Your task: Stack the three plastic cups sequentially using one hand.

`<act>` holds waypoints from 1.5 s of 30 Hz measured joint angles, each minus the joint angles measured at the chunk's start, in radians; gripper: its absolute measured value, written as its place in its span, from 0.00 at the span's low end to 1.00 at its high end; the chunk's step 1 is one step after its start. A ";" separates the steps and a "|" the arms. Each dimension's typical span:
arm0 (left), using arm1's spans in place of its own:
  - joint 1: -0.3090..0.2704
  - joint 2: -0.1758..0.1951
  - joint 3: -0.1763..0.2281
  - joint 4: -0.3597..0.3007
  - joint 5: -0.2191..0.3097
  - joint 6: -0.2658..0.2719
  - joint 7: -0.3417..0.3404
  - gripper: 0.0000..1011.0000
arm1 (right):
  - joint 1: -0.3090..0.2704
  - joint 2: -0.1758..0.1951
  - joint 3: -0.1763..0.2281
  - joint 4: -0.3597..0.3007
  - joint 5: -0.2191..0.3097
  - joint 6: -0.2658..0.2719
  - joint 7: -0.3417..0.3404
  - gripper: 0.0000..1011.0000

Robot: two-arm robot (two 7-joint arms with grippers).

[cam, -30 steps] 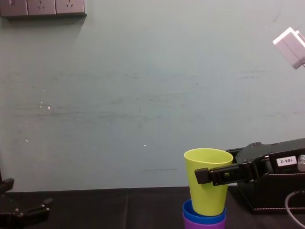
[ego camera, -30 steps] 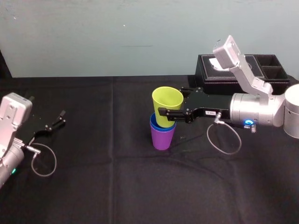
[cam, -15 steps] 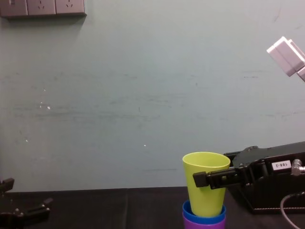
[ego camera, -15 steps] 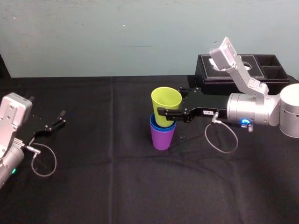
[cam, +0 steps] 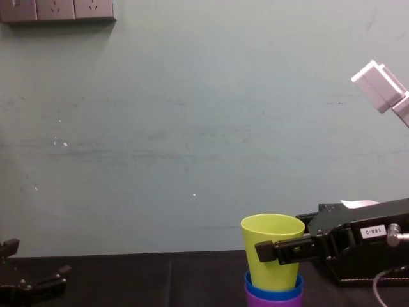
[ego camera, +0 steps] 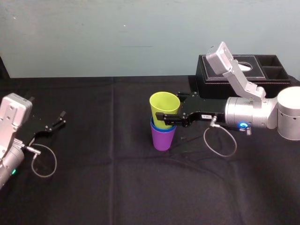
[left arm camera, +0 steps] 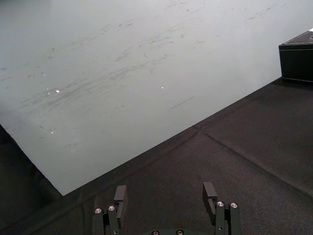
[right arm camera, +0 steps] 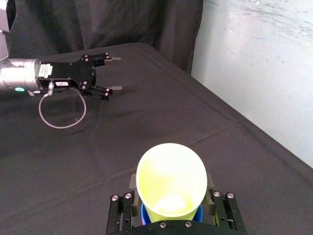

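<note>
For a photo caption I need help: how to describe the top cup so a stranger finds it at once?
On the black table, left of the black box, stands a stack of three cups. The top one, gripped by the right claw, is the yellow-green cup; below it are the blue cup and the purple cup.

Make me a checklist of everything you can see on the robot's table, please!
Surface: black cloth, flat.
Job's things: yellow-green cup sits partly in blue cup, blue nested in purple cup, mid-table.
Clutter: black box, back right.
Grippers: right gripper, fingers shut on the yellow-green cup; left gripper open, parked on the left.
Cables: wire loop at right wrist, another at left, both apart from the cups.
Surroundings: pale wall, sockets high up.
</note>
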 joint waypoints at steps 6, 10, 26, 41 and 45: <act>0.000 0.000 0.000 0.000 0.000 0.000 0.000 1.00 | -0.001 0.000 0.000 0.000 0.000 0.000 0.000 0.73; 0.000 0.000 0.000 0.000 0.000 0.000 0.000 1.00 | -0.001 0.000 0.000 -0.001 0.001 0.000 0.000 0.73; 0.000 0.000 0.000 0.000 0.000 0.000 0.000 1.00 | -0.001 0.002 0.002 -0.002 0.003 0.000 0.000 0.99; 0.000 0.000 0.000 0.000 0.000 0.000 0.000 1.00 | -0.029 0.016 0.031 -0.037 0.005 0.008 -0.044 0.99; 0.000 0.000 0.000 0.000 0.000 0.000 0.000 1.00 | -0.042 0.021 0.050 -0.048 0.009 0.012 -0.068 0.99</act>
